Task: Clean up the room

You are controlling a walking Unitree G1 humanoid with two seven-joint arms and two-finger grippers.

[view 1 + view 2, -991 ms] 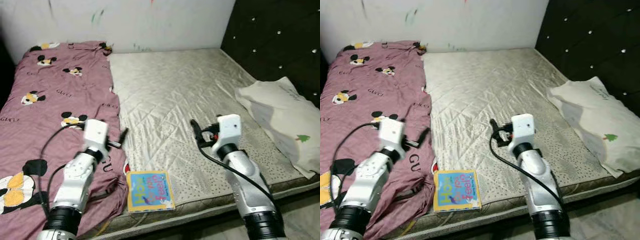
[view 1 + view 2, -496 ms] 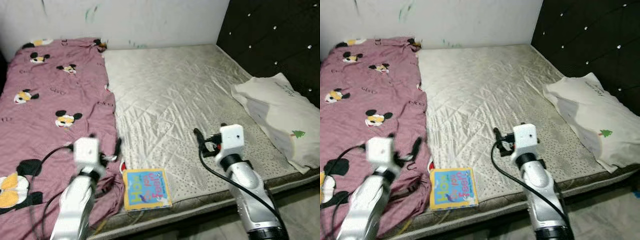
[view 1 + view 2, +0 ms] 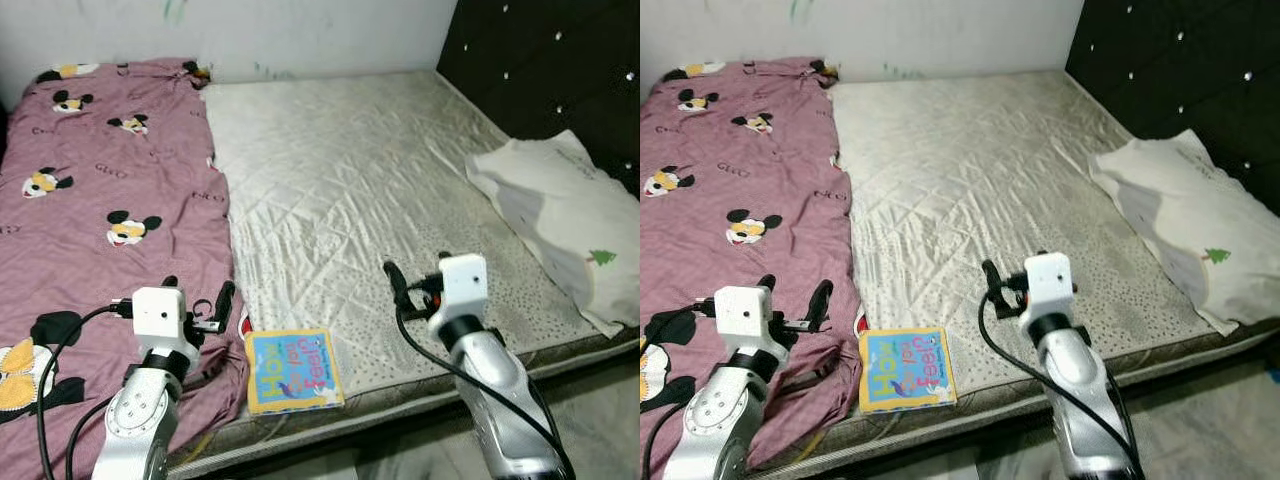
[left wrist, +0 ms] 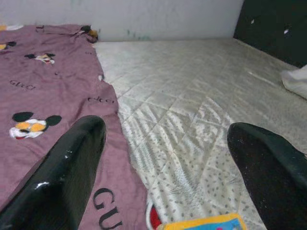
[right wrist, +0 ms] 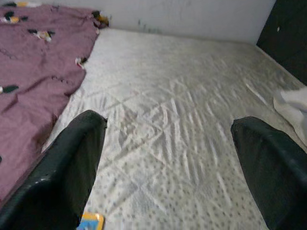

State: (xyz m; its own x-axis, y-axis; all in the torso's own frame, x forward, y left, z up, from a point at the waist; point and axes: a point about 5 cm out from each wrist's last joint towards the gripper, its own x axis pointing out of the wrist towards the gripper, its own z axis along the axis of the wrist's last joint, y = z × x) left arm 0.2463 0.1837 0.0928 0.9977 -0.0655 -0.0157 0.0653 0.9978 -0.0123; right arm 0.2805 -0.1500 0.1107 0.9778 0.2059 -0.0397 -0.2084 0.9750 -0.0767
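A colourful children's book (image 3: 293,370) is lying flat at the near edge of the bed (image 3: 360,190), just beside the hem of the mauve cartoon-mouse blanket (image 3: 90,220) that is covering the bed's left side. The left tool (image 3: 200,300) is hovering released over the blanket's edge near the book, while the right tool (image 3: 415,278) is hanging released over the bare quilted mattress to the book's right. A white pillow (image 3: 560,220) is resting against the dark tufted headboard (image 3: 560,70).

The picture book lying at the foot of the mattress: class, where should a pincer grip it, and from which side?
Grip the picture book by its near edge, coming from the bed's foot. It lies flat on the mattress, reaching the rim, so that edge probably offers the easiest purchase.
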